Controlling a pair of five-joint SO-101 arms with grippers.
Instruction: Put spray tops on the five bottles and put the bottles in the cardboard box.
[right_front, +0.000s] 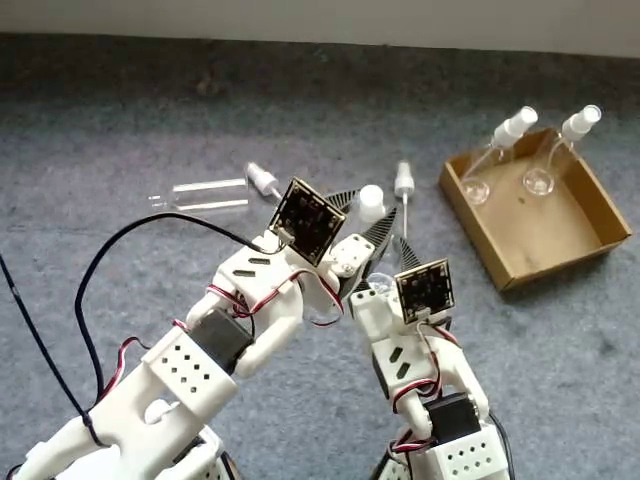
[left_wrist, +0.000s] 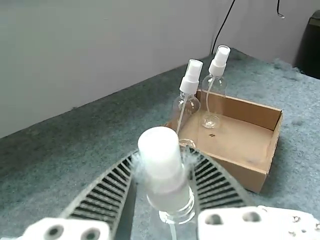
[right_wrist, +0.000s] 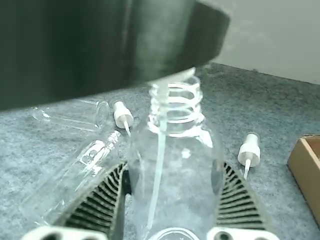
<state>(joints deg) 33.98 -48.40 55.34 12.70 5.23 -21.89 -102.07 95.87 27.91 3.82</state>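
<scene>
The left claw (left_wrist: 163, 167) gripped a white plastic spray top (left_wrist: 158, 150); the right claw (right_wrist: 172, 175) clasped the clear round bottle (right_wrist: 172, 150) beneath.

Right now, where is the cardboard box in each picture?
High view: cardboard box at the right, capped bottles inside.
Left wrist view: box beyond the held bottle.
Right wrist view: its brown corner past the loose spray top.
Shared landmark: the held bottle, in all three.

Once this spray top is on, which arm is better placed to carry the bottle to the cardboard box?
Right, probably: the right gripper holds the bottle, and the cardboard box lies on its side.
</scene>
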